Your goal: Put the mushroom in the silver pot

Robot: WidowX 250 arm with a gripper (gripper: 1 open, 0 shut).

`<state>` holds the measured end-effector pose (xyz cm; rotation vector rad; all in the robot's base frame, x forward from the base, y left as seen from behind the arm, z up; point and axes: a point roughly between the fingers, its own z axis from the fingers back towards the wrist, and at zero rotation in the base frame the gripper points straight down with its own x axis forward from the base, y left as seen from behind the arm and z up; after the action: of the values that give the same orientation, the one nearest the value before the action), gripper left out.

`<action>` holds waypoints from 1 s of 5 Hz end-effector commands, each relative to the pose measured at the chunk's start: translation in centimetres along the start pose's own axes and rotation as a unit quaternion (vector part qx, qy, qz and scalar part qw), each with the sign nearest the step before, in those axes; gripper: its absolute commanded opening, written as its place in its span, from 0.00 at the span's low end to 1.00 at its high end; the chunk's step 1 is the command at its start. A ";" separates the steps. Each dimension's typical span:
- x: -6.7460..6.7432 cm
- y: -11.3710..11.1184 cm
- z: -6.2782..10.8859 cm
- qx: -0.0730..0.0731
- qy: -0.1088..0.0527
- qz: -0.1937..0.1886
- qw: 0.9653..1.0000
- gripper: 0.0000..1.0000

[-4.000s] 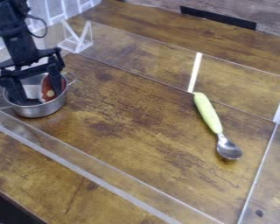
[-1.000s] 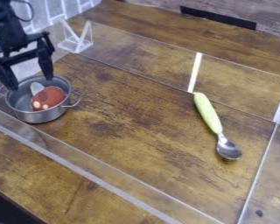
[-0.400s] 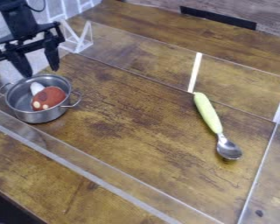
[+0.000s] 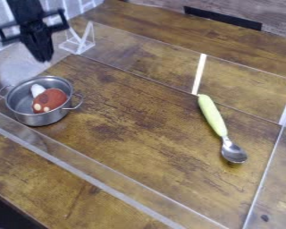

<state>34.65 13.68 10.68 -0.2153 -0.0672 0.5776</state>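
Observation:
The mushroom (image 4: 44,99) lies on its side inside the silver pot (image 4: 17,114), red-brown cap toward the front and white stem pointing up-left. The pot stands at the left edge of the wooden table. My gripper (image 4: 42,54) hangs above and behind the pot, well clear of it. Its black fingers hold nothing.
A green-handled spoon (image 4: 216,123) lies on the right side of the table, bowl toward the front. A white strip (image 4: 199,73) stands just behind it. A clear plastic bracket (image 4: 76,38) sits at the back left, close to my gripper. Transparent panels border the work area.
My gripper has risen away from the pot toward the back. The mushroom stays in the pot.

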 end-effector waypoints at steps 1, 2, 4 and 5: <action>1.0 0.0 3.3 -0.004 -0.025 -0.031 0.999 0.00; 1.4 0.4 4.2 0.000 -0.024 -0.048 0.999 0.00; 1.9 0.2 2.8 0.009 -0.017 -0.060 0.998 1.00; 1.9 -0.8 4.1 0.009 -0.017 -0.055 0.998 1.00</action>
<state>35.61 14.88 12.96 -0.1985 -0.0508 0.4873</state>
